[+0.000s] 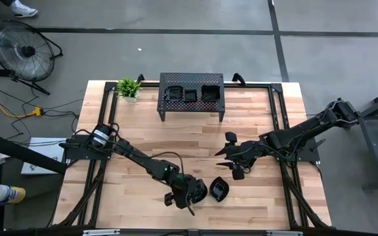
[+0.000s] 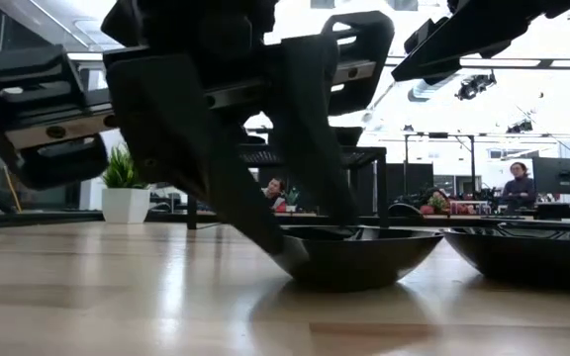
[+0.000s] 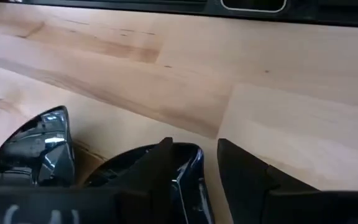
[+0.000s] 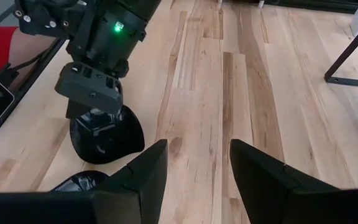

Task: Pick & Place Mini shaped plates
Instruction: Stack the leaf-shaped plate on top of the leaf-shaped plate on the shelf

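Note:
Two glossy black mini plates lie on their bases near the table's near edge. My left gripper stands over the left one, open, astride its rim: one finger inside the bowl, one outside on the wood, as the left wrist view shows. The second plate lies just to its right. My right gripper hovers open farther in, toward the right, over bare wood. Three more plates sit on the perforated stand. My left gripper comes at the plate's rim from above, slanting, with one finger inside the bowl and the other outside its wall. The wrist view shows wood between rim and outer finger. I cannot tell whether either finger touches. The plate rests on the table.
The black perforated stand is at the far edge, with a small potted plant to its left. Bare wood lies between the stand and the arms. Black frame rails run along the table's sides. People show in the room behind the table.

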